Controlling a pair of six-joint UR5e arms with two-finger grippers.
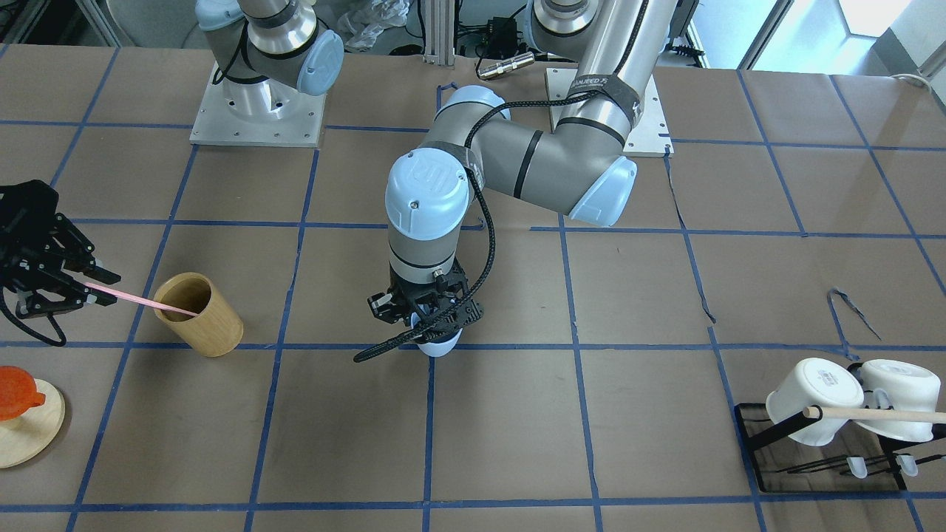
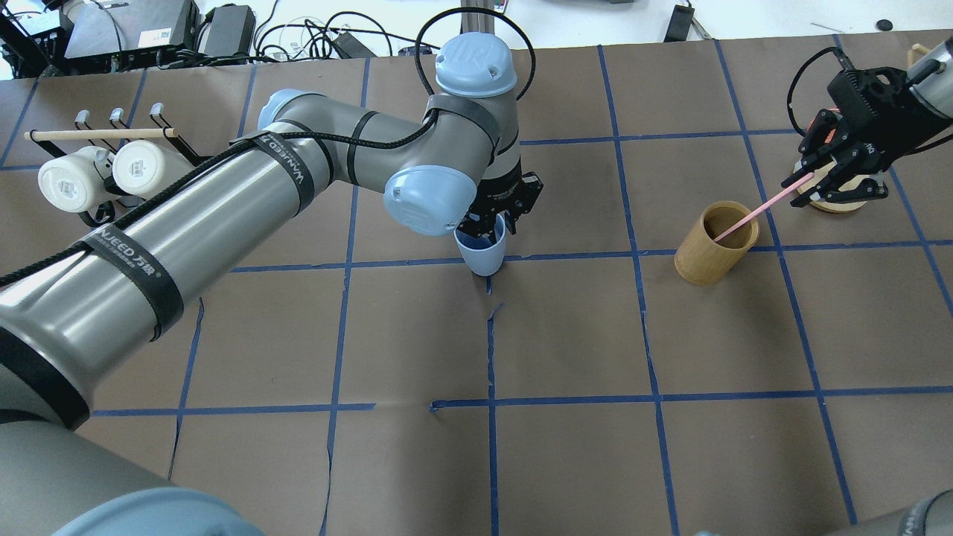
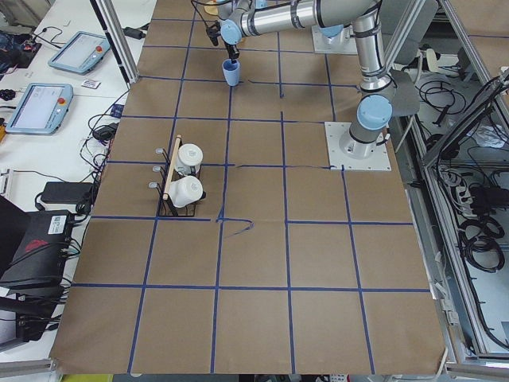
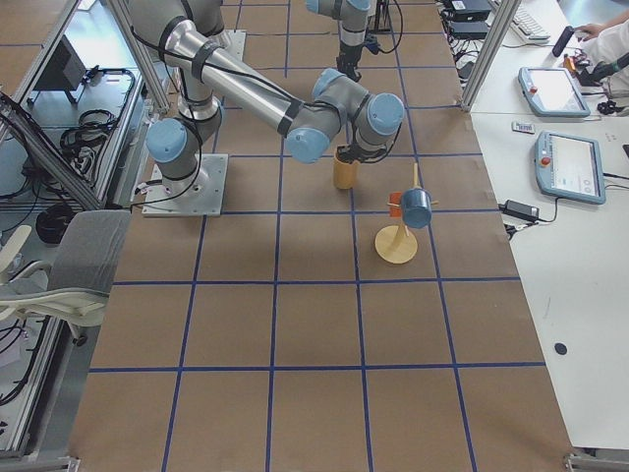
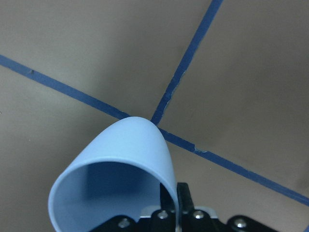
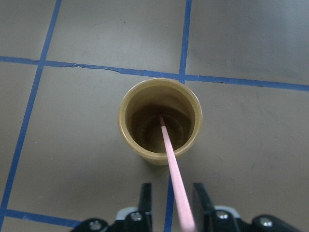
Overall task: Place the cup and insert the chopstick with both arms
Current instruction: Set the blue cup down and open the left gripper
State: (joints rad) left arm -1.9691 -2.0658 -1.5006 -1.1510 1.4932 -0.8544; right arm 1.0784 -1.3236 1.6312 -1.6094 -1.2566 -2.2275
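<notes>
A tan wooden cylinder [image 2: 716, 242] is standing upright on the brown papered table [image 2: 566, 335]; two white mugs [image 1: 850, 399] are hanging on a black rack [image 1: 813, 465] beside a beige rod [image 1: 879, 414], and an orange cup [image 1: 15, 391] is sitting over a round wooden stand [image 1: 29, 436]

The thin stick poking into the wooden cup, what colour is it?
Pink. The thin straight stick shows best in the right wrist view.

My arms are brushed silver tubes with pale blue caps at the joints and dark grey bands between the segments. My left arm [image 2: 223, 201] wears black straps with white lettering, and a braided black cable [image 1: 484, 222] loops along it. Each base sits on a square metal plate [image 1: 257, 111] dotted with screws. My left gripper [image 1: 427, 316] and right gripper [image 1: 77, 284] are black frameworks of linkages.
</notes>
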